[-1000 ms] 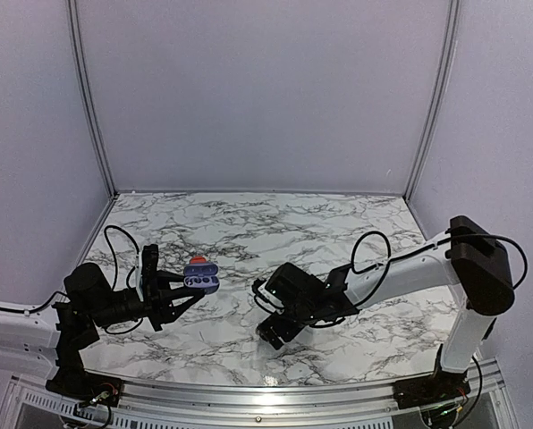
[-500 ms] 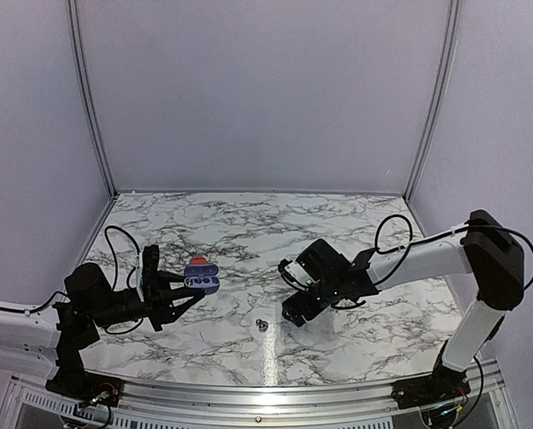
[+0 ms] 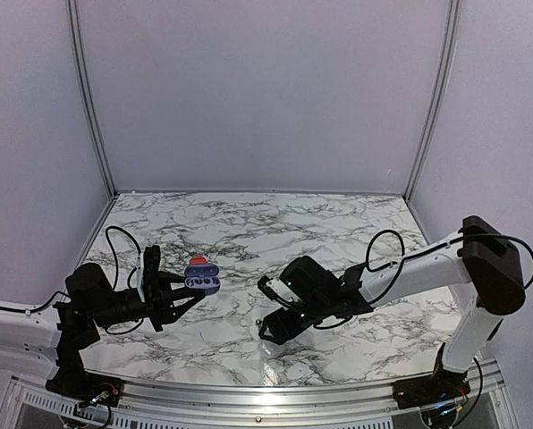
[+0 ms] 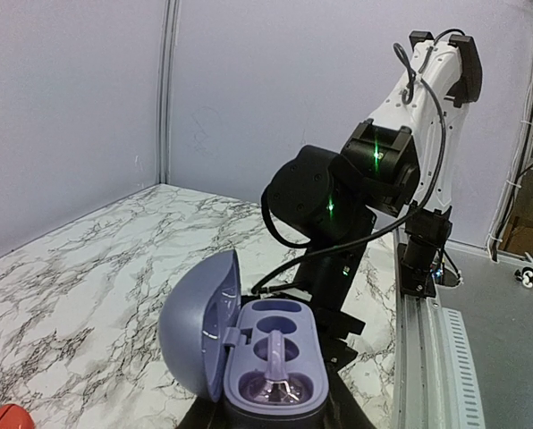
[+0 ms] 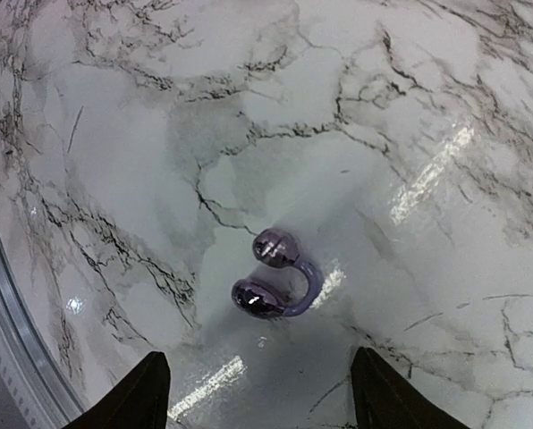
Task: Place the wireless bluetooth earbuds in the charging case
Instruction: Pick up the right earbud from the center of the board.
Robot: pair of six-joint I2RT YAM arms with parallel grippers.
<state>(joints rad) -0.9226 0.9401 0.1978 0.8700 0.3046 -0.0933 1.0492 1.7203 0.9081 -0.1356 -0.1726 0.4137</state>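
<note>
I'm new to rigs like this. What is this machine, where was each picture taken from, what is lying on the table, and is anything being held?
These are two robot arms bolted at the near edge of a marble table, each ending in a two-finger gripper. The wide picture comes from a fixed camera above and behind the arms. The other two come from a camera on each wrist.

The left gripper is shut on an open lavender charging case, holding it up with the lid swung back. What looks like a seated earbud is already inside.

The right gripper hangs low over the marble, jaws apart, just short of a purple clip-shaped earbud that lies there untouched.

A small red object lies on the table near the case; I cannot tell what it is.
</note>
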